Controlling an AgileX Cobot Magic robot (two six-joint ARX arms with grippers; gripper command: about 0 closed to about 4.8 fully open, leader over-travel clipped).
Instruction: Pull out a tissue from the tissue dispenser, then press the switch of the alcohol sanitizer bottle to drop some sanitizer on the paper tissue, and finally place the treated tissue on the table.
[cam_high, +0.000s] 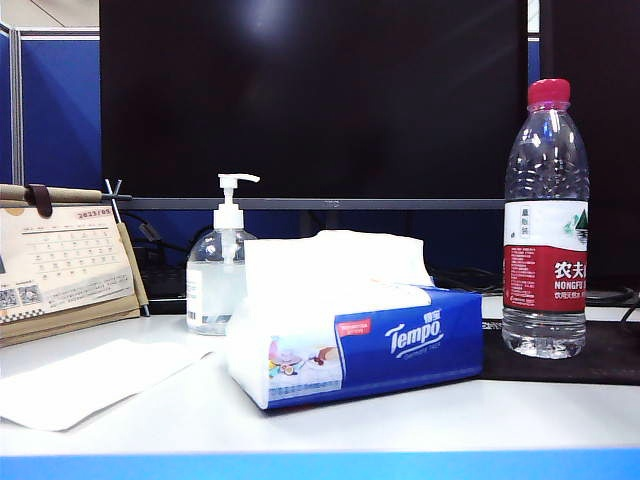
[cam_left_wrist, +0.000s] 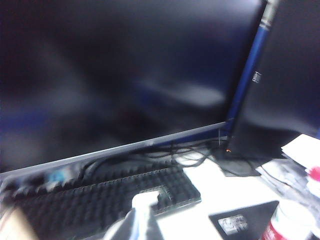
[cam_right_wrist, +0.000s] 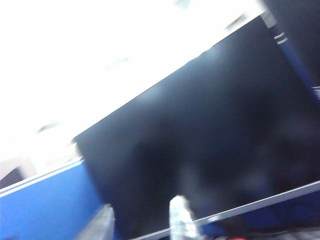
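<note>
**Both grippers up and away from the table things**

Neither arm shows in the exterior view. The right gripper (cam_right_wrist: 141, 222) shows in its wrist view as two pale, blurred fingers (cam_right_wrist: 182, 220) standing apart with nothing between them. It points at the large black monitor (cam_right_wrist: 210, 125), and a blue partition (cam_right_wrist: 45, 205) lies off to one side of it.

The left wrist view is blurred. A pale shape (cam_left_wrist: 142, 215) at its edge may be a finger of the left gripper, but I cannot tell whether that gripper is apart or together. Beyond the shape lie a black keyboard (cam_left_wrist: 100, 200) and the monitor.

None of the task's things is near or between either gripper's fingers.

- A thin flat white paper tissue (cam_high: 90, 380) lies spread on the white table (cam_high: 450, 415).
- The soft blue-and-white "Tempo" tissue dispenser (cam_high: 400, 345) lies just beside that sheet, with another white sheet (cam_high: 340, 262) standing out of its top.
- The small clear alcohol sanitizer bottle (cam_high: 213, 285) stands upright close behind the pack, its white pump-head switch (cam_high: 232, 190) up.
- A tall red-capped water bottle (cam_high: 546, 220) stands on a black mat (cam_high: 600, 365).
- A desk calendar (cam_high: 60, 265) leans behind the flat tissue
</note>
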